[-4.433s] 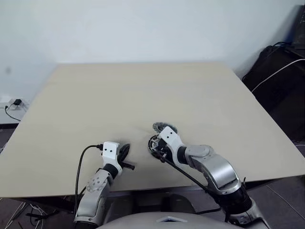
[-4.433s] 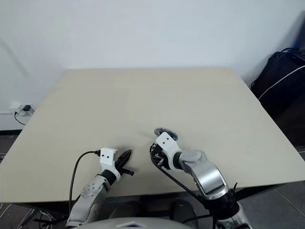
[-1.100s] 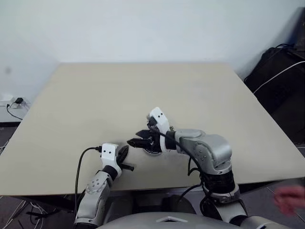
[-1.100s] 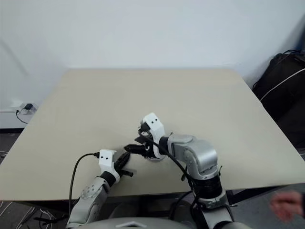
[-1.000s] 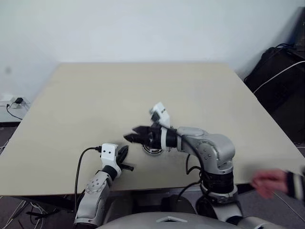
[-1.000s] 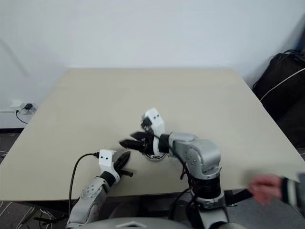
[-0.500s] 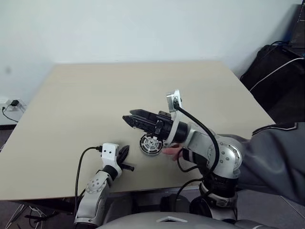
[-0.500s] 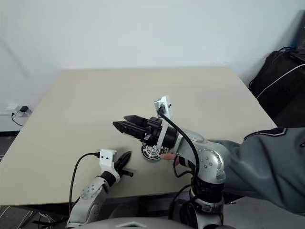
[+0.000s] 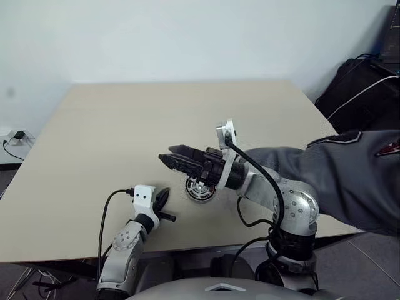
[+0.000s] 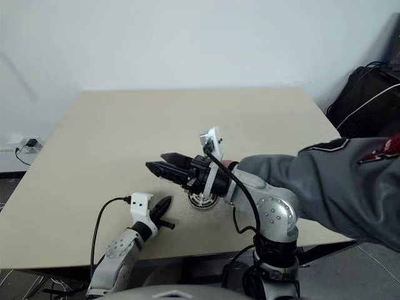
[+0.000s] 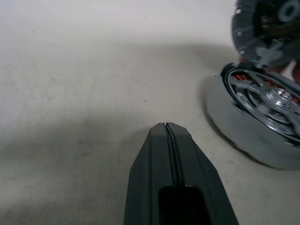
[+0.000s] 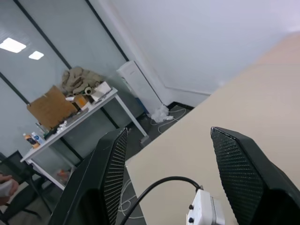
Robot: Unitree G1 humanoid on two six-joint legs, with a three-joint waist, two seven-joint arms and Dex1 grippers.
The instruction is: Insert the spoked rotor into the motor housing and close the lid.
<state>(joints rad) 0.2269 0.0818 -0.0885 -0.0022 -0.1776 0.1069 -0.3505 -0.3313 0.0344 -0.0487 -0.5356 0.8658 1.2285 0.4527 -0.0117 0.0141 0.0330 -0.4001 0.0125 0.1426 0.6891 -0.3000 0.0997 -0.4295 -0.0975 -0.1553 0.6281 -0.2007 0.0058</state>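
The motor housing [image 9: 200, 189], a small round silver-rimmed cup, lies flat on the beige table top, near its front edge and about midway across. A silver spoked rotor [image 11: 267, 99] with a shiny hub sits inside it, its face pointing up, and copper-orange coils show through the gaps between the spokes. From the head views part of the housing is hidden behind the raised arm above it.

table [image 9: 112, 125]: open | motor housing [image 9: 200, 189]: under right hand [image 9: 169, 155], sleeve [image 9: 350, 175]
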